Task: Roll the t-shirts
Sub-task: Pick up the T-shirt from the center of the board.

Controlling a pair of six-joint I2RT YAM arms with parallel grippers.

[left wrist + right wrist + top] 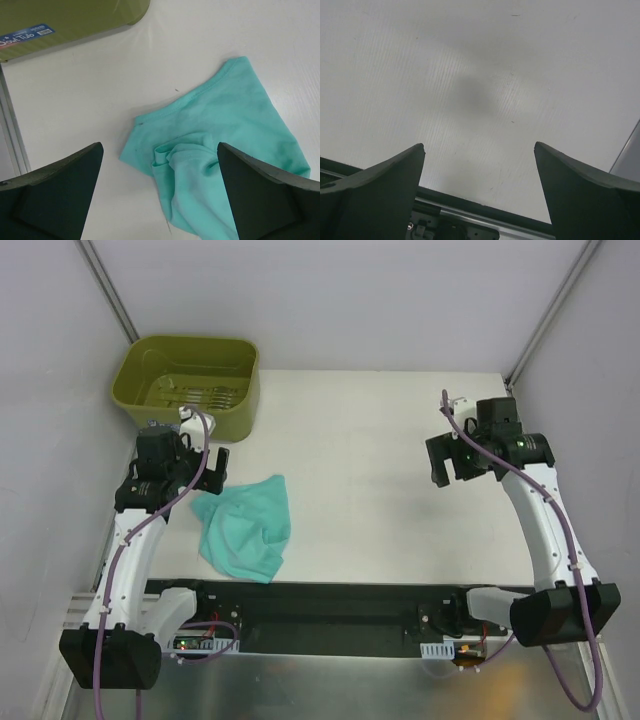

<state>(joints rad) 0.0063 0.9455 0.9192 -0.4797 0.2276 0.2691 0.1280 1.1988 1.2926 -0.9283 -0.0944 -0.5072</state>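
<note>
The t-shirt [245, 530] lay crumpled on the desk [380, 480], just nearward of the olive tub [243, 400]. The left fingers [60, 190] hung released above the shirt's tub-side edge; the right fingers [375, 185], also released, hung over bare desk well apart from the tub. Judged best: pinch one hemmed corner low, catch a single layer and spread the shirt flat before rolling. Its longer run went from the tub toward the near edge, slightly slanted. The collar could not be made out.
</note>
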